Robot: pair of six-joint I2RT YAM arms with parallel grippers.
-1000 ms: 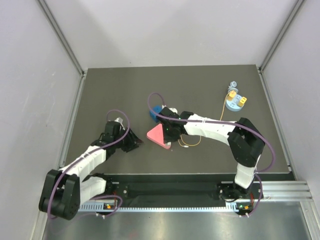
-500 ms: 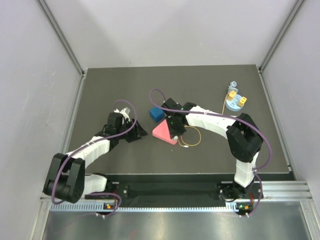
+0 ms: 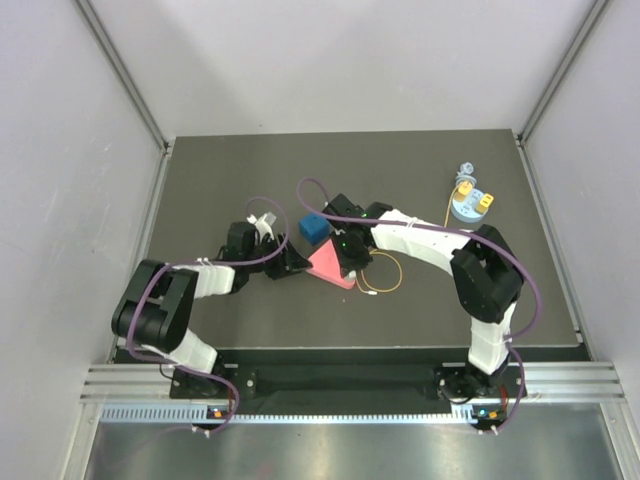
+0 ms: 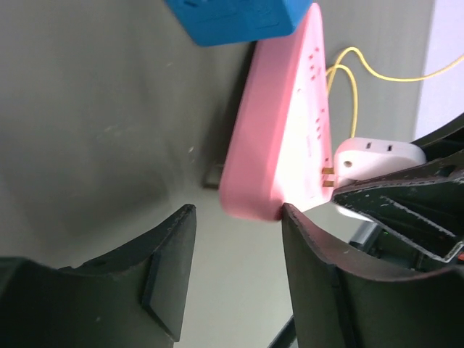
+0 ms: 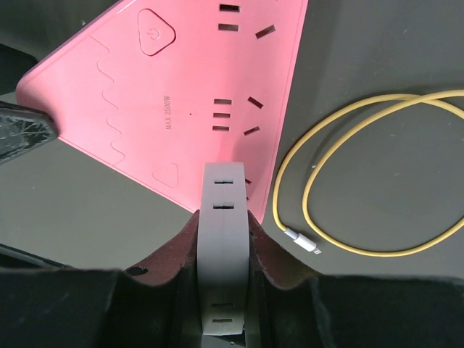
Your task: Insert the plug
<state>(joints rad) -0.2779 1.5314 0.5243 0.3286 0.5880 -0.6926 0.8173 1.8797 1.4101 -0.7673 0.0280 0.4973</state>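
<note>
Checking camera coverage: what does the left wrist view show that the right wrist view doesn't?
Only left wrist: the blue block beside the pink power strip, the brass prongs of the white plug at the strip's face, and the gap between the open left fingers. Only right wrist: the strip's power button and the loose silver tip of the yellow cable. Both: strip, plug, cable, with the right fingers shut on the plug.

Pink triangular power strip [image 3: 325, 264]: one
White plug [image 5: 223, 239]: one
Blue block [image 3: 315, 229]: one
Yellow cable [image 5: 348, 181]: one loop
Round blue base [image 3: 468, 212]: one
Yellow blocks [image 3: 483, 203] on that base: two, as far as their small size shows
Robot arms [image 3: 420, 238]: two
</note>
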